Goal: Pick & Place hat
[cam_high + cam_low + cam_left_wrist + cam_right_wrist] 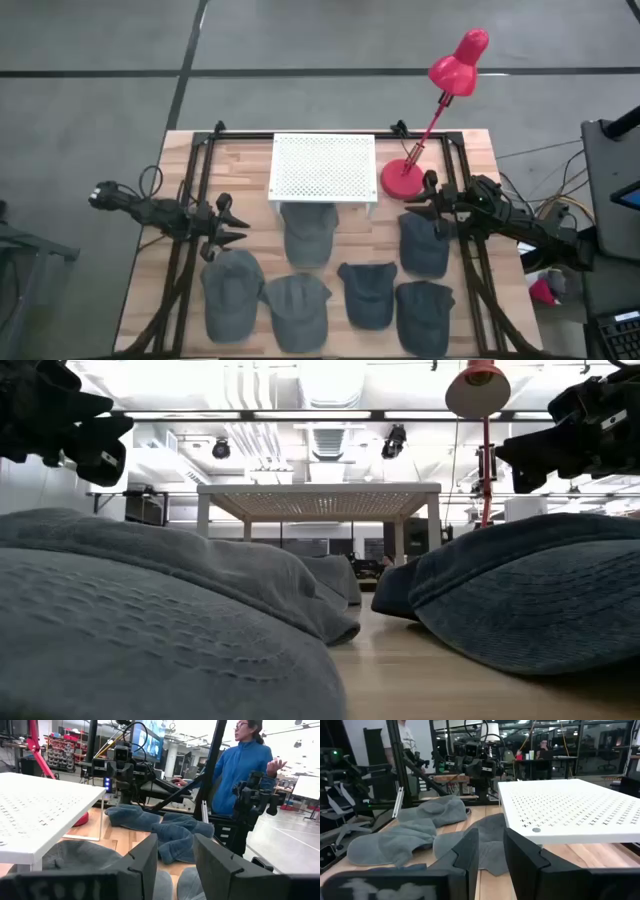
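A: Dark fingers on the left tool [222, 232] stand apart with a clear gap between them, and nothing sits in that gap. It hangs above the table's [255, 218] left side, just beside the front-left hat [232, 290].

B: And the right tool [432, 205]?

A: Its fingers are also parted, more narrowly, with nothing held. It hovers over the right side, just beside the red lamp's base [402, 180] and above the back-right hat [424, 245].

B: How many hats are there?

A: 6 grey caps, all lying on the wooden table. 4 form a front row: the front-left one, a second hat [297, 310], a third hat [368, 293] and a front-right hat [424, 317]. Behind them, 1 centre hat [309, 234] lies partly under the front edge of the white perforated stand [323, 168], and the other is the back-right cap.

B: Anything past the table?

A: The left wrist view shows a person in a blue top [240, 765] standing beyond the far side, 1 hand [276, 767] raised.
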You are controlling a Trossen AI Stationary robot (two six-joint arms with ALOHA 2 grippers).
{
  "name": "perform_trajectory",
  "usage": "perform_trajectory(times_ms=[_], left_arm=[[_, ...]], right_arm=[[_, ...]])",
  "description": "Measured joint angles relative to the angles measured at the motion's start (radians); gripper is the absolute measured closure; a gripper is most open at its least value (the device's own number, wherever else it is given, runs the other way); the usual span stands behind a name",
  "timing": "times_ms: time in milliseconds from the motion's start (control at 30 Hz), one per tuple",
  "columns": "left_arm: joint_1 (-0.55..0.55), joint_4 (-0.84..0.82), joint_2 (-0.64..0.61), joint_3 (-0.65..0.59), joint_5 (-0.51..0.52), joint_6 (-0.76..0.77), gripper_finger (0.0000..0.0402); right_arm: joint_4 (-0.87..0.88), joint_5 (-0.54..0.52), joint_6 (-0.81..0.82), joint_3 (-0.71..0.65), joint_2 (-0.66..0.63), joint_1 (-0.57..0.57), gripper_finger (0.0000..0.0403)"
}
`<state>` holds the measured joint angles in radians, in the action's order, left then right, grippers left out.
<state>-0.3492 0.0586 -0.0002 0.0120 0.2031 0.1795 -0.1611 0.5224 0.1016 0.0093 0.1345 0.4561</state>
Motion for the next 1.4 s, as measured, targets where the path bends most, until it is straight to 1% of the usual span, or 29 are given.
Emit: perform_trajectory(times_ms=[400, 933, 1400], left_arm=[[0.0, 0.0, 0.0, 0.0, 0.0, 0.0, 0.0273], [0.0, 0.0, 0.0, 0.0, 0.0, 0.0, 0.0273], [0.0, 0.0, 0.0, 0.0, 0.0, 0.0, 0.0273]], right_arm=[[0.0, 0.0, 0.001, 0.0, 0.0, 0.0, 0.0334], [0.0, 0.0, 0.001, 0.0, 0.0, 0.0, 0.0316], [0.0, 0.0, 0.001, 0.0, 0.0, 0.0, 0.0335]])
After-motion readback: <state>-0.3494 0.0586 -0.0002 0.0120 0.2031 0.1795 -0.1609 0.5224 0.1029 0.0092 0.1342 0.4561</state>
